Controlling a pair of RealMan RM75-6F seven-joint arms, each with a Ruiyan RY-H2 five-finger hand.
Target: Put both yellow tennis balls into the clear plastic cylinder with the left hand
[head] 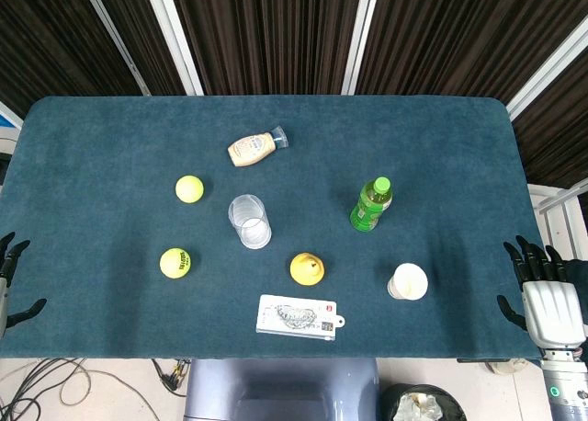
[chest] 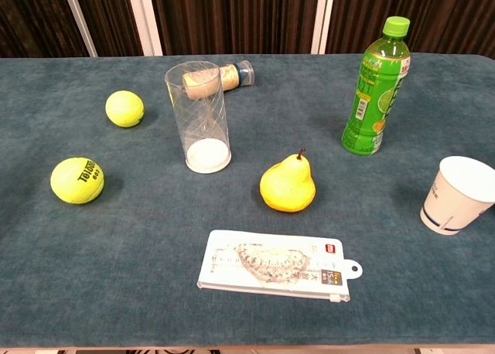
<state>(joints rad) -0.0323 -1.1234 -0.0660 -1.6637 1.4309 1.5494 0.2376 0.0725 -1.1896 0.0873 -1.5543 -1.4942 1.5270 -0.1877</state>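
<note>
Two yellow tennis balls lie on the blue table: the far one (head: 189, 188) (chest: 124, 108) and the near one (head: 175, 262) (chest: 77, 180) with black lettering. The clear plastic cylinder (head: 249, 221) (chest: 199, 116) stands upright and empty, right of both balls. My left hand (head: 9, 278) hangs above the table's left edge, fingers apart, holding nothing, well left of the near ball. Above the right edge hangs my right hand (head: 544, 292), also open and empty. Neither hand shows in the chest view.
A sauce bottle (head: 254, 148) lies on its side behind the cylinder. A green tea bottle (head: 371, 204) stands to the right, a yellow pear (head: 307, 268) and a white paper cup (head: 408, 281) nearer. A flat packet (head: 297, 317) lies at the front edge.
</note>
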